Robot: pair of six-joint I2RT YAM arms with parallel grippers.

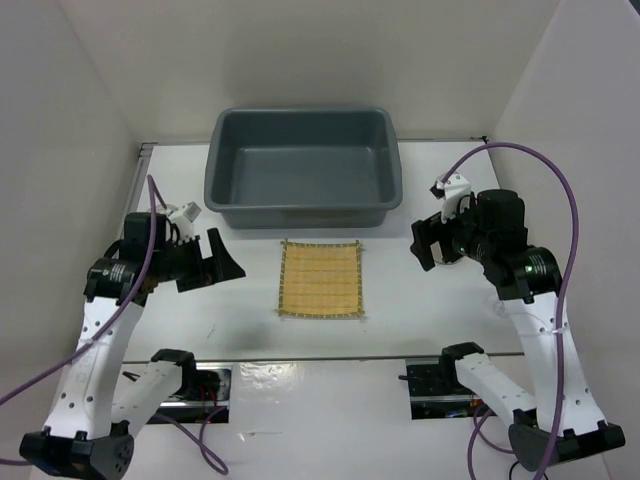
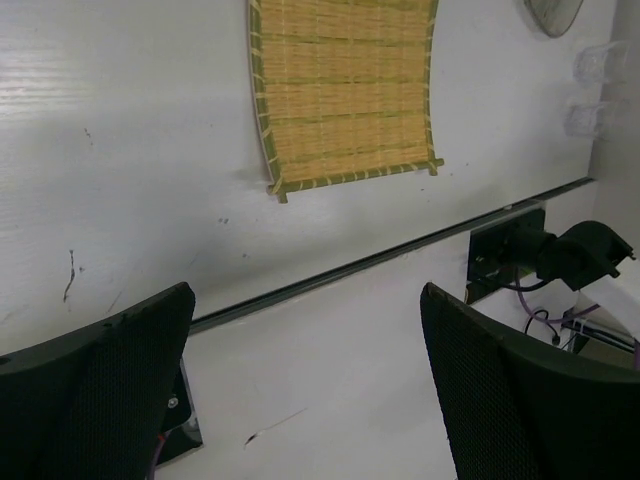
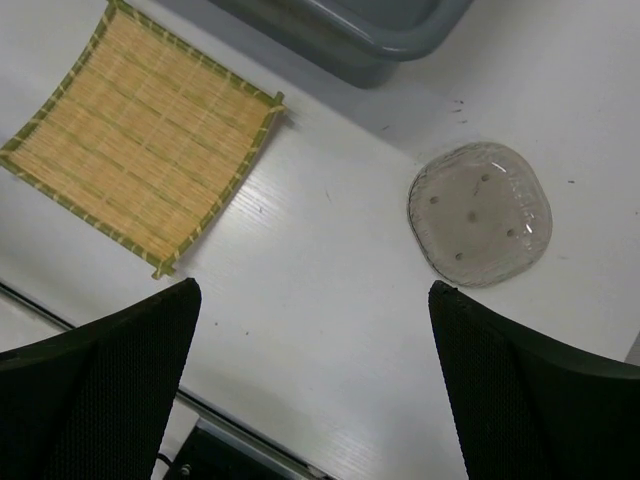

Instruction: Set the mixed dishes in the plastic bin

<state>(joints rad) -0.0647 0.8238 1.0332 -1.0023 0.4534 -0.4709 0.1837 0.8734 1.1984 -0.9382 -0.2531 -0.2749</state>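
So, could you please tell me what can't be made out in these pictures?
Plate: missing from the top view, apparently hidden under the right gripper; cut off by the top edge in the left wrist view.
Cups: faint clear shapes at the left wrist view's right edge; their number is unclear.
Bin: only a corner shows in the right wrist view, cut by the top edge.
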